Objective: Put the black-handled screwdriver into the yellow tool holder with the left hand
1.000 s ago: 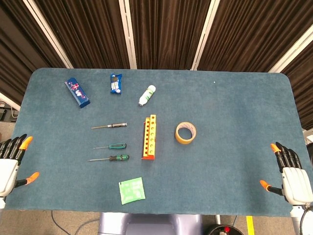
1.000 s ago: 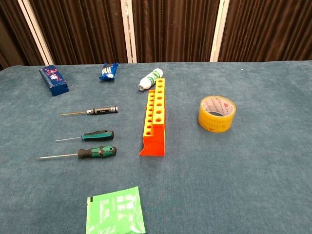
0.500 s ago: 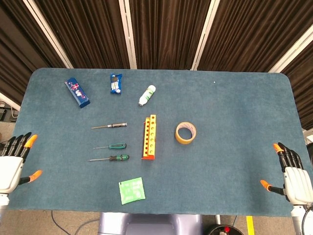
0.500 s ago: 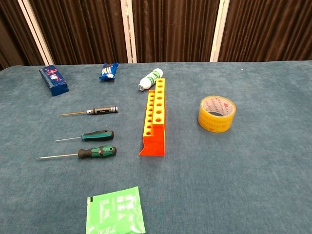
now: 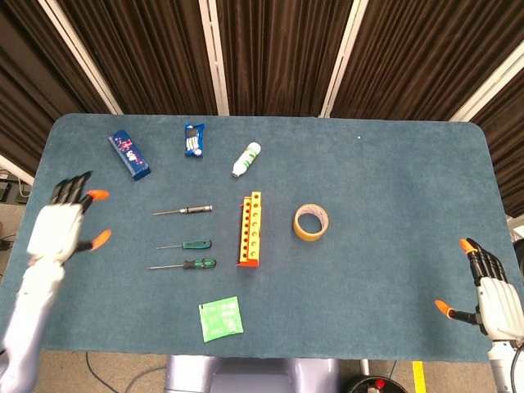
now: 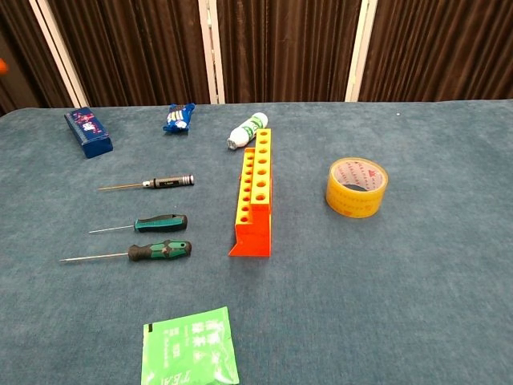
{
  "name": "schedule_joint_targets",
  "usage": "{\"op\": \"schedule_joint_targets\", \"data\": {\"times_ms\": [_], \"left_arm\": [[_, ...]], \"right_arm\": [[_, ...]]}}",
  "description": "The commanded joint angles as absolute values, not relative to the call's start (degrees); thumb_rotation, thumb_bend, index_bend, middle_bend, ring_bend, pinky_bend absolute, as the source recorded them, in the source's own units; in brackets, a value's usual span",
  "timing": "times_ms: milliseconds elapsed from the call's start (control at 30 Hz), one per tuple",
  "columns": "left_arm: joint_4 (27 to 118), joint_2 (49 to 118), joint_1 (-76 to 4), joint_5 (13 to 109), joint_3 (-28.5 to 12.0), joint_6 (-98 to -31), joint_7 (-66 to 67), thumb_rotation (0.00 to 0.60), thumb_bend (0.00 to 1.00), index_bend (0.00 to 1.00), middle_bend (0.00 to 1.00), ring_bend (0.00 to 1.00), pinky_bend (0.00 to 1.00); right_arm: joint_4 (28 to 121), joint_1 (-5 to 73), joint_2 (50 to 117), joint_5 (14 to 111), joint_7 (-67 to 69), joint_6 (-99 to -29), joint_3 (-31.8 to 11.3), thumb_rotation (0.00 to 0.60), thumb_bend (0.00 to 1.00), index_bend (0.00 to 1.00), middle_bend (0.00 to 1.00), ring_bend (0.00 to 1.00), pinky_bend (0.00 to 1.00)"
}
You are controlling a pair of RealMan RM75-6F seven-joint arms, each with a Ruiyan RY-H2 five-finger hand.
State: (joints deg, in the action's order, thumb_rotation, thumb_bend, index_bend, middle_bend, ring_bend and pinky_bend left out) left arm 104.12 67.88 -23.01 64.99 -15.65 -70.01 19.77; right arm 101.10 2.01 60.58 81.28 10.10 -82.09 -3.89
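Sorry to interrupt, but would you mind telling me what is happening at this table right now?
Nothing is held yet. The left hand hangs open above the table's left side, short of the black-handled screwdriver, which lies flat left of the yellow tool holder. The right hand waits open at the right edge.

Black-handled screwdriver (image 6: 168, 182) lying flat on blue worktop (image 6: 417, 265), left of yellow tool holder (image 6: 255, 191); tape roll (image 6: 356, 187) right.

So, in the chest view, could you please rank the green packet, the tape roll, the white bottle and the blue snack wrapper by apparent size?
1. green packet, though it lies nearest the camera.
2. tape roll.
3. white bottle and blue snack wrapper: they look alike, so I will not rank them.
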Motion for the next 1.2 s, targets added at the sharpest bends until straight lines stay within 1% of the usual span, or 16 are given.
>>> {"op": "schedule_joint_targets", "data": {"times_ms": [33,200,367,467,633,833,967,1200], "left_arm": [[100.45,74.43,-31.97,54.72,-20.87,-64.62,27.85,0.6,0.24,0.32,0.0,0.0,0.0],[91.8,81.13,-40.19,45.91,-22.54,-60.99,33.96,0.6,0.26,0.36,0.0,0.0,0.0],[81.6,87.89,-46.81,39.02,-22.99,-57.83,37.37,0.6,0.27,0.39,0.0,0.0,0.0],[76.38,91.62,-49.82,35.38,-23.26,-56.02,38.06,0.6,0.28,0.43,0.0,0.0,0.0],[68.95,97.34,-53.79,30.63,-22.68,-53.62,39.63,0.6,0.28,0.45,0.0,0.0,0.0],[64.34,101.35,-56.24,27.94,-21.85,-53.09,41.05,0.6,0.28,0.44,0.0,0.0,0.0],[62.24,102.84,-57.48,26.73,-21.56,-53.05,42.27,0.6,0.24,0.43,0.0,0.0,0.0],[59.8,104.63,-58.58,26.16,-20.99,-53.06,43.25,0.6,0.23,0.46,0.0,0.0,0.0]], "right_arm": [[101.32,2.22,60.36,80.46,10.91,-81.35,-4.12,0.6,0.06,0.0,0.0,0.0,0.0],[101.61,2.48,59.95,79.73,12.47,-80.33,-4.33,0.6,0.06,0.0,0.0,0.0,0.0],[101.74,2.62,59.76,79.3,13.09,-79.85,-4.48,0.6,0.05,0.0,0.0,0.0,0.0],[101.82,2.67,59.74,78.85,13.5,-79.57,-4.63,0.6,0.06,0.0,0.0,0.0,0.0],[101.97,2.77,59.62,78.21,14.05,-79.03,-4.79,0.6,0.06,0.0,0.0,0.0,0.0],[102.11,2.77,59.46,78.09,14.42,-78.86,-4.83,0.6,0.06,0.0,0.0,0.0,0.0],[102.13,2.73,59.42,78.14,14.55,-78.92,-4.85,0.6,0.06,0.0,0.0,0.0,0.0],[102.24,2.68,59.4,78.17,14.78,-79.0,-4.91,0.6,0.06,0.0,0.0,0.0,0.0]]}}
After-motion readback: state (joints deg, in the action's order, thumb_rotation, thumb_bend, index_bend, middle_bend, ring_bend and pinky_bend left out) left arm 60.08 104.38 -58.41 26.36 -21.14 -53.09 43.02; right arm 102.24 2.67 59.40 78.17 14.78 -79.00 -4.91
